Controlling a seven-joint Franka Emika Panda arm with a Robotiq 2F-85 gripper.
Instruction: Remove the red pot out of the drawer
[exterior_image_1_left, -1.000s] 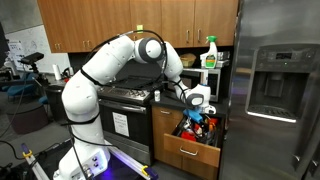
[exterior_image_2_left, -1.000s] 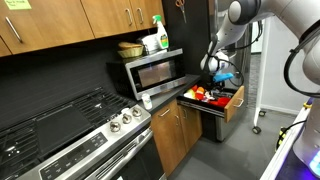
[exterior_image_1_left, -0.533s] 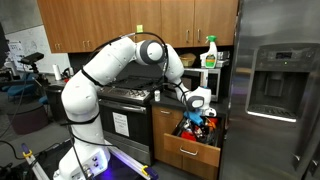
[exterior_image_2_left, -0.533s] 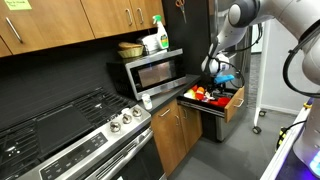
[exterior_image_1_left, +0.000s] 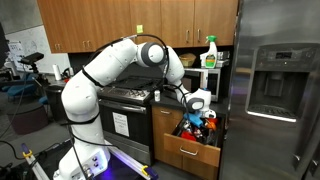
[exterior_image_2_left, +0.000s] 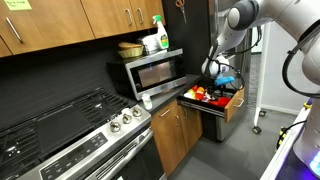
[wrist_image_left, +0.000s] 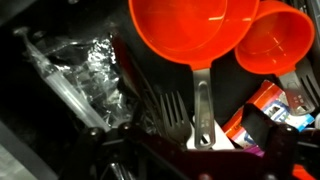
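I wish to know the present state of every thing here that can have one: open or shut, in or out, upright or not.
drawer: pulled open, full of items.
red pot: inside the drawer, beside a fork, not lifted out.
gripper: over the drawer's contents; open.
microwave: door shut.
spray bottle: upright on the microwave.
refrigerator: doors shut.
oven: door shut.

We can read no text anywhere: the spray bottle (exterior_image_1_left: 210, 52) label, the oven (exterior_image_2_left: 125, 118) knobs and a printed packet (wrist_image_left: 283, 103) in the wrist view are too blurred.
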